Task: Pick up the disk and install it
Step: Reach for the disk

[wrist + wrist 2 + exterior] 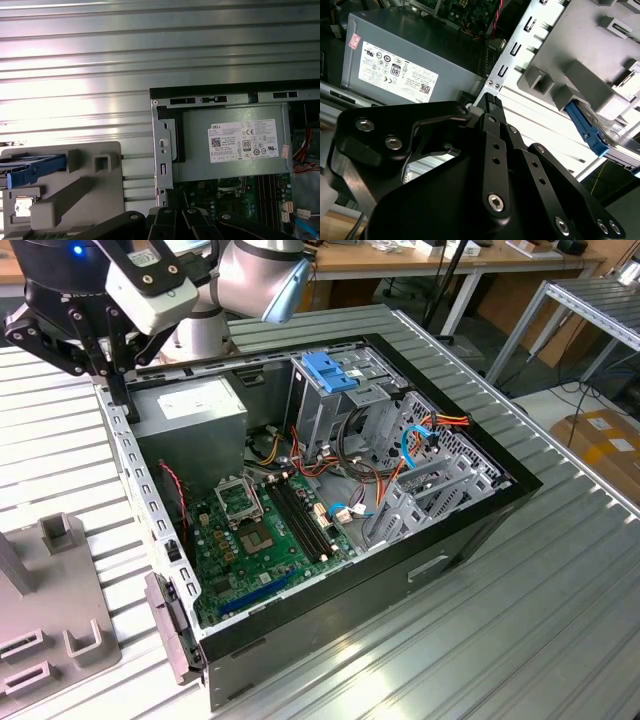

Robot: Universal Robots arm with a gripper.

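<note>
Exterior view has my claw (110, 365) hanging over the far corner of the open computer case (400, 580), at the exterior view's left, just above the case rim and beside the grey power supply (190, 410). The claw is closed. It carries nothing that I can see.

The disk (35, 170) is not in the case. In both wrist views it sits in a grey plastic holder (100, 200) on the ribbed metal table (500, 640), outside the case wall. Its blue side rail catches the eye, with the metal body behind it. It looks to me as if it stands on edge in a slot of the holder, though part of it is cut off. In the second wrist view the disk (620, 145) lies apart from my claw (492, 102), beyond the perforated edge of the case.

By my reckoning the pick-up is the step in hand and hardly begun: I am near the holder but not over it, and nothing is grasped. Taking the disk calls for lining up squarely above its upper edge and gripping across the flat sides without fouling the holder's posts. Inside the case the blue-topped drive cage (330, 370) stands at the far side, with loose cables around it.
</note>
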